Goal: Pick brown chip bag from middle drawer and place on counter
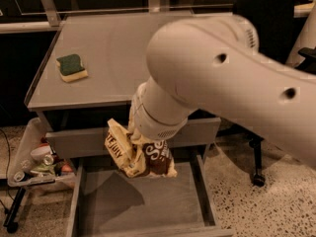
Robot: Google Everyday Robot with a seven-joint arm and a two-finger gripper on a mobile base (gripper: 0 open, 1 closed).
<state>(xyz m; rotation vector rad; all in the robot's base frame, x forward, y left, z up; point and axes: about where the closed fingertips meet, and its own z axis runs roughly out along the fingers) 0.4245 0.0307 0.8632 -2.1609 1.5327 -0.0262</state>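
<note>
Arm [222, 78] angles down — hand [142, 148] below wrist [155, 115], mid-frame.

Green-and-yellow sponge [72, 67] upper left; cluttered tray [22, 148] lower left; black chair [264, 14] right; speckled floor [269, 209].

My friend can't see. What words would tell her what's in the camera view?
A big white robot arm holds a brown chip bag over the open middle drawer, its gripper tucked behind the wrist at the bag's top. Behind is the grey counter with a green sponge near its left edge.
</note>
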